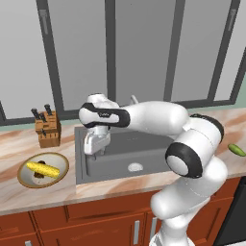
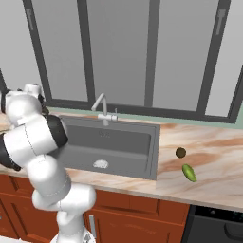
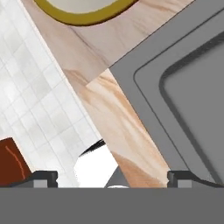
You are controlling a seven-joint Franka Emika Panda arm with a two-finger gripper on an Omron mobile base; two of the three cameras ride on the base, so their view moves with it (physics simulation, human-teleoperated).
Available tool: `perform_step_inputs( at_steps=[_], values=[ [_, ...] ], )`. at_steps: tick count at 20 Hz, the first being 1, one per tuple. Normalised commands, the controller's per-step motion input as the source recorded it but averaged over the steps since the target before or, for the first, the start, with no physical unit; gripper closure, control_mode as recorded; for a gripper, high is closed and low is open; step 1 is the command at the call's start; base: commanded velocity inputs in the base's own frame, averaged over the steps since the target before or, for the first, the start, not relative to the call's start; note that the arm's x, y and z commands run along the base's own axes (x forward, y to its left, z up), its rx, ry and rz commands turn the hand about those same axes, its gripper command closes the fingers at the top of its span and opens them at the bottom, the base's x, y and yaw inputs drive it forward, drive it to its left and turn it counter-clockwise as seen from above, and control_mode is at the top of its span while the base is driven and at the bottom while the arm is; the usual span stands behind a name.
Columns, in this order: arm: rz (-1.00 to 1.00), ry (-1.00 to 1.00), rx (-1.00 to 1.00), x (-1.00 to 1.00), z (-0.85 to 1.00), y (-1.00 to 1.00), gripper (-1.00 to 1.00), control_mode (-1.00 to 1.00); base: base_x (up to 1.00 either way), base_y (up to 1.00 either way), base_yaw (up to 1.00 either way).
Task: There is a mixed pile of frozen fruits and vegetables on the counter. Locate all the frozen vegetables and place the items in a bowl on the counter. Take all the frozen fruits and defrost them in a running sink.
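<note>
A yellow corn cob [image 1: 43, 168] lies in the cream, gold-rimmed bowl [image 1: 25, 177] on the counter [image 1: 14, 149], left of the sink [image 1: 144, 150]. Dark bits show beside the cob; I cannot tell whether they are food or the bowl's specks. My gripper [image 1: 93, 152] hangs open and empty over the sink's left edge, pointing down. In the hand view the gripper [image 3: 113, 179] stands wide, with the counter strip in front of the sink showing between its fingers and the bowl's rim [image 3: 83, 16] far ahead. Right of the sink [image 2: 123, 138], a small brown ball [image 2: 180, 152] and a green piece [image 2: 189, 172] lie on the counter [image 2: 213, 156]. The green piece [image 1: 236, 149] also shows at the right edge of the left base view.
A wooden knife block [image 1: 48, 129] stands behind the bowl. The silver faucet [image 2: 102, 108] rises at the back of the sink, with no water seen running. The round drain [image 1: 135, 167] sits in the basin floor. Windows run behind the counter.
</note>
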Motion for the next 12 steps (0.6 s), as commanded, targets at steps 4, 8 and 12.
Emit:
perform_step_inputs(
  at_steps=[4,8,12],
  values=[
    [-0.30,-0.05,-0.21,0.01,-0.07,-0.37,-1.00,-1.00,0.00,0.00,0.00],
    [-0.20,-0.19,-0.10,0.15,-0.27,-0.45,-1.00,-1.00,0.00,0.00,0.00],
    [-0.10,-0.02,-0.07,0.26,-0.18,-0.63,-1.00,-1.00,0.00,0.00,0.00]
  ],
)
